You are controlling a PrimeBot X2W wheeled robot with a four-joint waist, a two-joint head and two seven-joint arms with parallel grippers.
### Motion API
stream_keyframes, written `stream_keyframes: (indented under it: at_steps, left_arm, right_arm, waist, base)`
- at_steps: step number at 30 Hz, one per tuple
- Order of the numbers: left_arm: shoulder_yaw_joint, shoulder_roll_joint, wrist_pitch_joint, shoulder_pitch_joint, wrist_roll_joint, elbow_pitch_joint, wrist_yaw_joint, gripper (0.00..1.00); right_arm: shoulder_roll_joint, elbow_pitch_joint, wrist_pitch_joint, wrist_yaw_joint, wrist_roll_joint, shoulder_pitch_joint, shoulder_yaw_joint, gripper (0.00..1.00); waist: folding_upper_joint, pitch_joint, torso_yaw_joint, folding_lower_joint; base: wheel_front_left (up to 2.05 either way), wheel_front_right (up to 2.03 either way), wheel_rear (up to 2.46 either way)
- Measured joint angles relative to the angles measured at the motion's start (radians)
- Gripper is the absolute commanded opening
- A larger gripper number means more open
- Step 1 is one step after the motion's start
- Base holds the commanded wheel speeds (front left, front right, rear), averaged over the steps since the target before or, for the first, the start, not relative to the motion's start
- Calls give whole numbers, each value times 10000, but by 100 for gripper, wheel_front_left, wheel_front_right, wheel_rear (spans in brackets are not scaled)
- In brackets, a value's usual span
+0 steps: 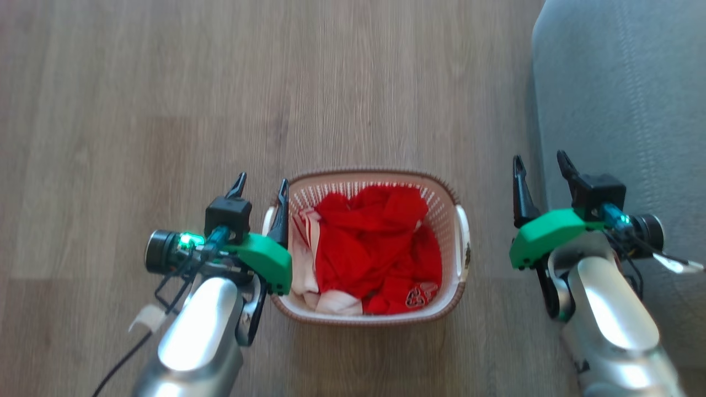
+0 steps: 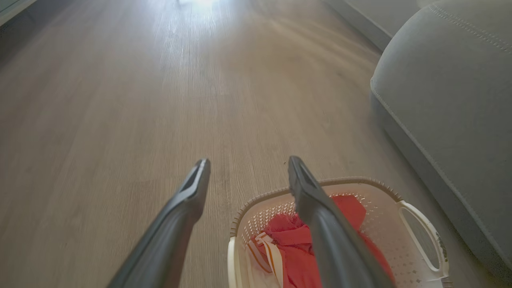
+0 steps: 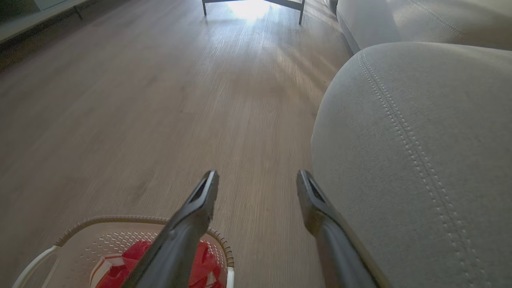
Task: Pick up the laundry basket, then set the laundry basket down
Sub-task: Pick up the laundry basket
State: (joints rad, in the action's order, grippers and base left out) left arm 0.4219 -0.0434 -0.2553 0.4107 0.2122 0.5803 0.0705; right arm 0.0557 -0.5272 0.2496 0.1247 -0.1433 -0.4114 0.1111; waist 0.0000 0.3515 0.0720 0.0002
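1. Head view: laundry basket on floor betw. L jaws and R jaws, both spread open, empty.
2. Prob. light, stiff plastic w/ soft clothes; take by both side handles.

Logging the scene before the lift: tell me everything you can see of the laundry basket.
The small rounded-rectangular cream-white perforated plastic laundry basket sits upright on the wood-look floor, beside a grey sofa. A brown braided-look rim runs round its top; a white handle sticks out on each side. Red and white clothes fill it. The open fingers of the left gripper hover at its left handle; contact is unclear.
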Motion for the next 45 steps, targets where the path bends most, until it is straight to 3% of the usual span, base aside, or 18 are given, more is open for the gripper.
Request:
stream_keyframes:
  at_steps: [12, 21, 31, 45]
  left_arm:
    - [863, 92, 0, 1987, 625, 3241, -86, 100]
    - [1333, 125, 0, 3004, 1218, 4521, -174, 100]
    - [2259, 150, 59, 3908, 2412, 6009, -717, 100]
    - [3492, 163, 727, 4526, 3522, 6403, -719, 100]
  right_arm:
    - [40, -2899, -2, 0, -951, -1745, 1045, 100]
    - [52, -4242, -132, 0, -1327, -2956, 1582, 100]
    - [81, -5087, -209, 0, -1918, -3619, 2382, 100]
    - [107, -5666, -550, 0, -2744, -4125, 3415, 100]
  waist:
    - [0, 1960, -42, -2]
    - [0, 2990, -11, -1]
    - [0, 3852, -46, -1]
    - [0, 4489, -6, -2]
  base:
    - [0, 0, 0]
    - [0, 0, 0]
    - [0, 0, 0]
    - [0, 0, 0]
